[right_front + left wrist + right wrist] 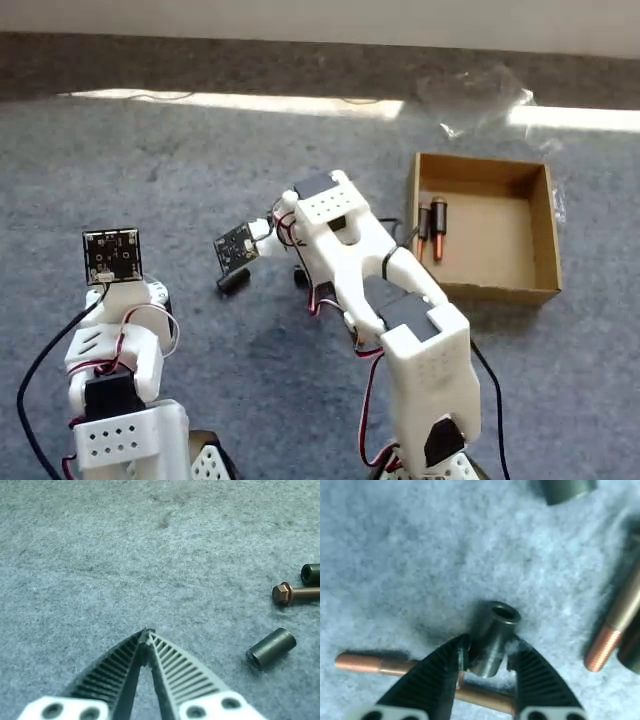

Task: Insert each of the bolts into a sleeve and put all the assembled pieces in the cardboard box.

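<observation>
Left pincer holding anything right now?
No, the left pincer is shut on nothing, its tips meeting over the carpet, with a sleeve and a bolt lying apart from it.

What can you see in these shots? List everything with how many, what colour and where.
Cardboard box: one, brown, open, on the carpet beside the right arm.
Assembled pieces: two, dark with copper ends, inside the box by the wall nearest that arm.
Sleeves: at least two, dark grey; one between the right arm's jaws, another lying on the carpet.
Bolts: two, copper, on the carpet; one lying under the right arm's jaws, one off to the side.
Plastic bag: one, clear, beyond the box.
Carpet: grey.
Left arm: white, jaws shut and empty, above the carpet.
Right arm: white, jaws closing on a sleeve.
</observation>
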You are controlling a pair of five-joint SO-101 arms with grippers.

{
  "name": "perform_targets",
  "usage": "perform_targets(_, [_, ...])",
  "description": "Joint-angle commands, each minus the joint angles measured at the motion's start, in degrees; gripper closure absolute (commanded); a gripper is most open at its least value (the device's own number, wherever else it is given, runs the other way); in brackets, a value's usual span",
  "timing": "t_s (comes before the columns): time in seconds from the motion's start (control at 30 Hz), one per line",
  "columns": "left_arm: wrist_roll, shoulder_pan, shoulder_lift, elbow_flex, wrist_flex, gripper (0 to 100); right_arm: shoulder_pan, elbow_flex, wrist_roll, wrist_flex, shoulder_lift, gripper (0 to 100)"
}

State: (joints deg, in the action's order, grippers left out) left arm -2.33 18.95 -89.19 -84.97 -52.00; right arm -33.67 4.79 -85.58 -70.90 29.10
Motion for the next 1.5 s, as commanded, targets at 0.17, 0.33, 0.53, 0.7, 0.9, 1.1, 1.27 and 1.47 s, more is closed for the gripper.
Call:
perform_targets(0.17, [-0.26,0.40,-0.75,-0.40,2.55,100,-0.66,-0.48,8.53,7.16,0.75,88.9])
perform_targets(0.33, [-0.26,0.40,-0.75,-0.40,2.64,100,-0.84,-0.57,8.79,7.69,0.84,89.8])
perform_targets(0.53, [-0.26,0.40,-0.75,-0.40,2.64,100,-0.92,-0.40,16.18,7.43,0.40,99.3])
perform_targets(0.7, [-0.26,0.40,-0.75,-0.40,2.64,100,-0.84,0.31,26.29,7.43,-0.57,99.5])
perform_targets(0.9, [-0.26,0.40,-0.75,-0.40,2.73,100,-0.66,0.75,39.03,7.34,-9.01,99.5])
perform_targets(1.1, [-0.26,0.40,-0.75,-0.48,2.73,100,-0.84,1.10,44.92,-3.38,-18.15,99.5])
perform_targets(1.27, [-0.26,0.40,-0.75,-0.48,2.73,100,-0.22,1.19,51.25,-9.80,-23.52,99.5])
perform_targets(1.47, [-0.26,-1.10,-0.75,-1.80,4.13,100,2.77,1.19,60.04,-12.53,-35.91,99.5])
